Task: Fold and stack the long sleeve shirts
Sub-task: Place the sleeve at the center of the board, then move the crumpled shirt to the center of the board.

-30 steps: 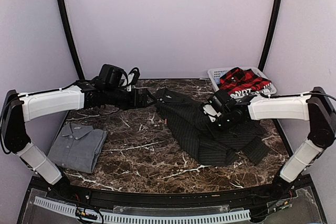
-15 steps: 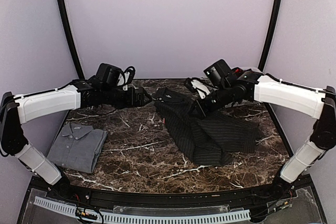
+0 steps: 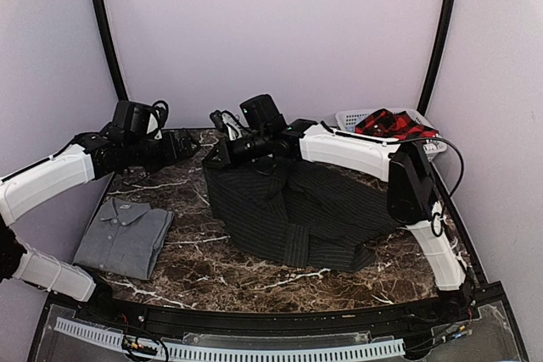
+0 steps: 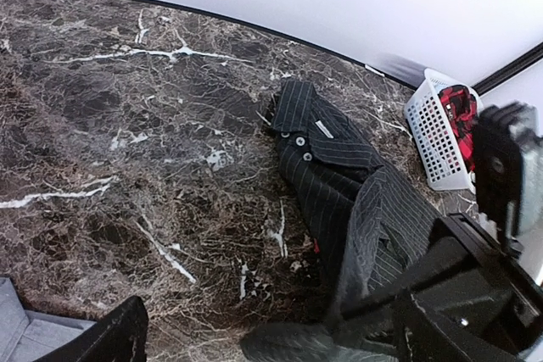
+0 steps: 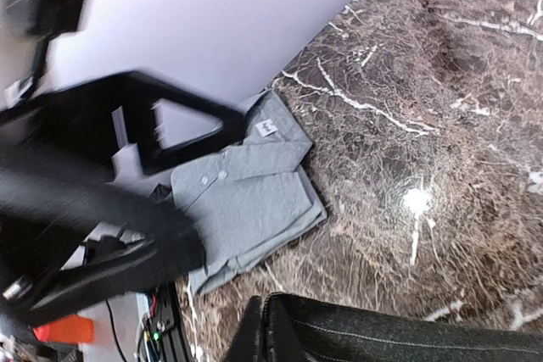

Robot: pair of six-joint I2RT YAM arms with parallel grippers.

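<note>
A table (image 3: pixel 221 252) topped in dark brown marble with white veins stands inside plain pale lilac walls (image 3: pixel 271 31) at the back and both sides. 2 black poles (image 3: pixel 105 40) curve up from its far corners. A white slatted basket (image 3: pixel 346 123) sits at the far right corner, a white slotted strip (image 3: pixel 254 351) runs below the near edge, and a glare spot (image 5: pixel 416 201) shines on the marble.

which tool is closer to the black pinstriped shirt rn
Right. The right tool is shut on the far left corner of the black pinstriped shirt. The left tool hangs open just left of that corner, off the cloth.
</note>
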